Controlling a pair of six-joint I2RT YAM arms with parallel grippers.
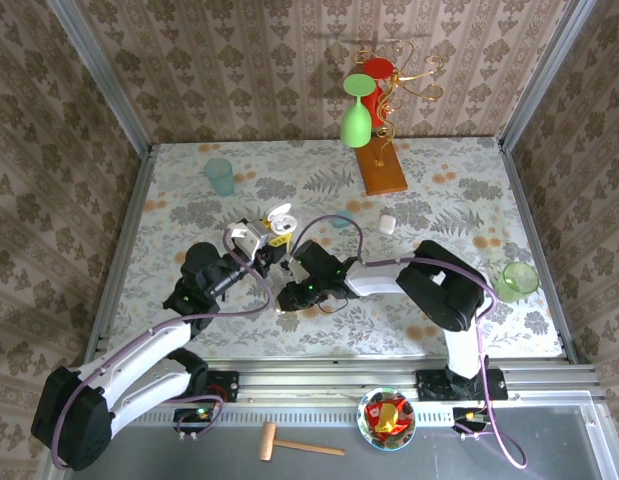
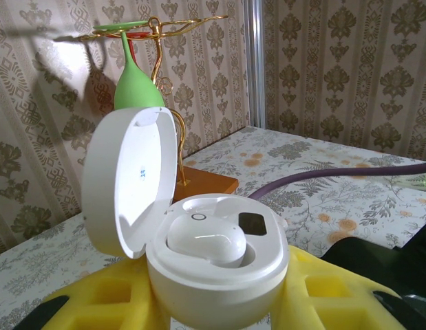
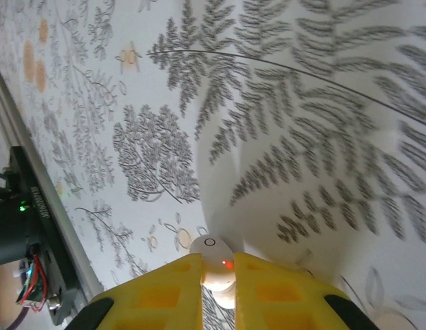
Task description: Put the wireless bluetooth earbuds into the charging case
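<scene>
While the left gripper (image 2: 219,313) clamps a white charging case (image 2: 219,278) between its yellow pads (image 2: 323,295), with the lid (image 2: 126,179) swung open and the mouth facing up, the right gripper (image 3: 217,275) is pinched narrow on a loose earbud (image 3: 214,256) close over the floral surface (image 3: 302,137). Whether that bud touches the surface cannot be told.

A seated earbud (image 2: 206,240) fills one socket of the case. The neighbouring socket (image 2: 252,223) looks empty, and is likely where the pinched bud is bound. The case is held upright and off the surface, apparently so the other arm can lower its bud straight in.

That bud is gripped by its sides, with its rounded end and a small red light poking past the fingertips. This hold seems meant to leave one end free for seating.

Seen from above, the two grippers work near each other at mid-surface. A second white case (image 1: 386,224), a teal cup (image 1: 220,176), a green cup (image 1: 516,281) and the glass stand (image 1: 381,170) stand well apart from the job.
</scene>
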